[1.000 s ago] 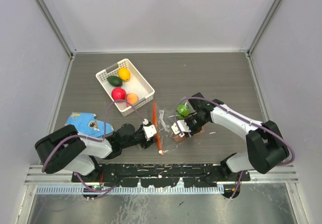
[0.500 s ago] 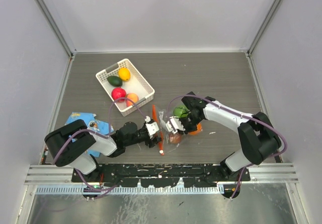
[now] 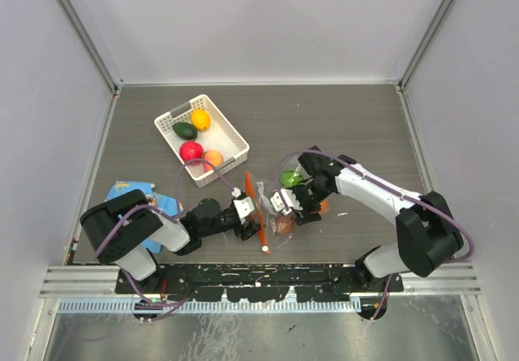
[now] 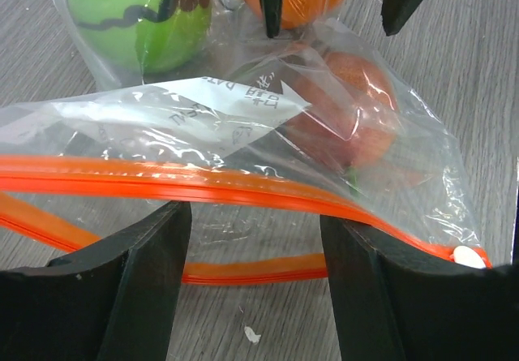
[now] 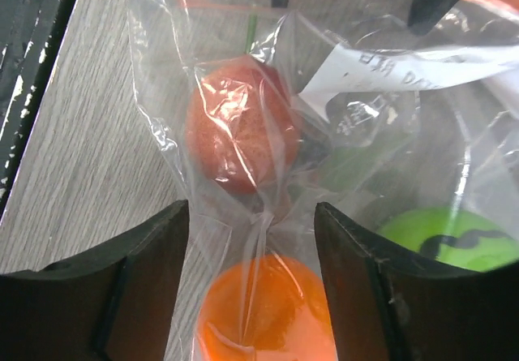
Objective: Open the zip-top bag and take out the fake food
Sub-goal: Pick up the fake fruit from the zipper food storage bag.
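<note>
Grey wood-grain tabletop [image 3: 349, 126] held the zip-top bag [image 3: 272, 207] just off the white basket's [image 3: 225, 121] near corner. Its orange zip strip [image 3: 252, 203] faced the basket, with green, orange and brown fake food [image 3: 290, 179] inside. At that strip the left gripper [image 3: 247, 211] straddled the plastic, jaws apart. On the side farther from the basket, the right gripper [image 3: 285, 203] was likewise spread. Four more fruits [image 3: 199, 118] sat in the basket, and a blue cloth [image 3: 130, 192] lay near-left of it.

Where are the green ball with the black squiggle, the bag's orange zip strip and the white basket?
green ball [image 4: 134, 20]: left wrist view, its middle
zip strip [image 4: 243, 195]: left wrist view, middle of upper strip
white basket [image 3: 226, 122]: top external view, right rim
</note>
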Controlling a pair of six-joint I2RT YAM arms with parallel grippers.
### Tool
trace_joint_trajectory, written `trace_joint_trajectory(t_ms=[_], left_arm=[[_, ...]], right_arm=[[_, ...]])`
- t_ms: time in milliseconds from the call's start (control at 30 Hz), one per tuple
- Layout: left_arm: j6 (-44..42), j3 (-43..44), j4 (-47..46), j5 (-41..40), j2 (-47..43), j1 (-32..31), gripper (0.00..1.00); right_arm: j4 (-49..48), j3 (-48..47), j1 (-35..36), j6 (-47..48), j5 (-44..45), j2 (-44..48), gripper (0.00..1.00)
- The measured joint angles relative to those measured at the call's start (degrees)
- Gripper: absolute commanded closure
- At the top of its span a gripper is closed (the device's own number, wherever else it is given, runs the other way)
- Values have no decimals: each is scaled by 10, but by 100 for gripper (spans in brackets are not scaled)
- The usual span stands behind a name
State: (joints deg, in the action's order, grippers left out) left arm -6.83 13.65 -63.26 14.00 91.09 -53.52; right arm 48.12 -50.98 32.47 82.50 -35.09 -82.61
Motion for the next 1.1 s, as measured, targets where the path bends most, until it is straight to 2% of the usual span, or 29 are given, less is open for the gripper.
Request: trace_joint_trajectory(t_ms=[100, 400, 600, 833, 1100], left_arm=[[1, 0, -4, 4, 0, 0, 34], [7, 0, -4, 25, 1, 0, 30], [18, 0, -4, 38, 7, 0, 28], [33, 0, -4, 47, 8, 0, 25], [45, 0, -7, 80, 17, 0, 27]], right_arm=[[4, 3, -2, 15, -16, 26, 25], [-5, 27, 3, 23, -37, 25, 25], [-40, 37, 32, -4, -34, 14, 26], [-86, 42, 50, -54, -17, 8, 45], [-108, 42, 57, -84, -3, -4, 59]])
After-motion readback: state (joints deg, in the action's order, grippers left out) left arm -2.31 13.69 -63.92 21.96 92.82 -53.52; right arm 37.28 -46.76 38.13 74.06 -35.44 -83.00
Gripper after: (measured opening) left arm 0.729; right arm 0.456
